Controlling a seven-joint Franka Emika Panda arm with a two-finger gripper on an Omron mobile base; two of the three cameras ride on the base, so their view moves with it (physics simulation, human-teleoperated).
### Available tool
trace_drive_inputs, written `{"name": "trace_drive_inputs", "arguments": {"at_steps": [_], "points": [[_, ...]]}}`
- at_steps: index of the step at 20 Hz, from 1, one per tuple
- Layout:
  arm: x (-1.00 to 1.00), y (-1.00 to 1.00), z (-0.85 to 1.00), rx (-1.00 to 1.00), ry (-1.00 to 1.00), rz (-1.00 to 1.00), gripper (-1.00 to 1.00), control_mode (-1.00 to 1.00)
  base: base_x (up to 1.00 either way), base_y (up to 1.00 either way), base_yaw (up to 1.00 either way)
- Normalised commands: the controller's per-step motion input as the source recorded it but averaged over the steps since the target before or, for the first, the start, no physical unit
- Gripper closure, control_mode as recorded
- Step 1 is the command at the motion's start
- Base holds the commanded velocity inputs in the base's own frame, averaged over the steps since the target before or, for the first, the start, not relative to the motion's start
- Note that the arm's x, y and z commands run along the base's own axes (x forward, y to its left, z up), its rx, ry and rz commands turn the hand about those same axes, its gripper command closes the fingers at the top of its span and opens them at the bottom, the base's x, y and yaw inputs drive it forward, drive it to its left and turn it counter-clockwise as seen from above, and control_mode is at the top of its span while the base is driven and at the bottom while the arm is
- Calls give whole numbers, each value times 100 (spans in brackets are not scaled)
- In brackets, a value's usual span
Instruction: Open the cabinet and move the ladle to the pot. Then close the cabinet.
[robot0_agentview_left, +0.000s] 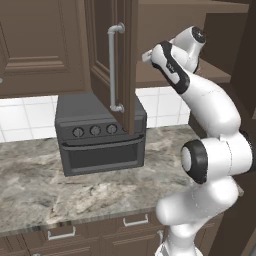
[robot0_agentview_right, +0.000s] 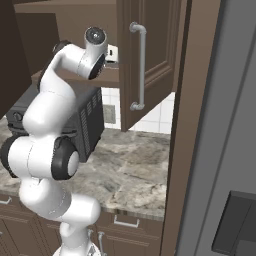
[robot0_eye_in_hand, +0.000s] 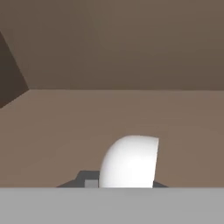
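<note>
One cabinet open, ladle on shelf inside, tool clamped on it

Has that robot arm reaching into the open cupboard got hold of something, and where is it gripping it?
It seems to hold the pale ladle inside the cabinet; the gripper is shut. Which part of it is pinched cannot be told.

Ladle cut off at bottom; end effector hidden behind cabinet door.

I'm seeing a dark brown cabinet with silver handles, a charcoal oven, mottled grey-beige counter, white tiles, and a pale white ladle.
</note>
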Motion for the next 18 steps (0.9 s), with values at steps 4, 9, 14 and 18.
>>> {"name": "trace_drive_inputs", "arguments": {"at_steps": [4,9,14,18], "points": [[-100,5,19,-10,-27,0,100,-100,0,0,0],[-100,2,44,-11,-10,0,100,-100,0,0,0],[-100,1,31,-9,3,0,100,-100,0,0,0],[-100,1,28,-6,13,0,100,-100,0,0,0]]}}
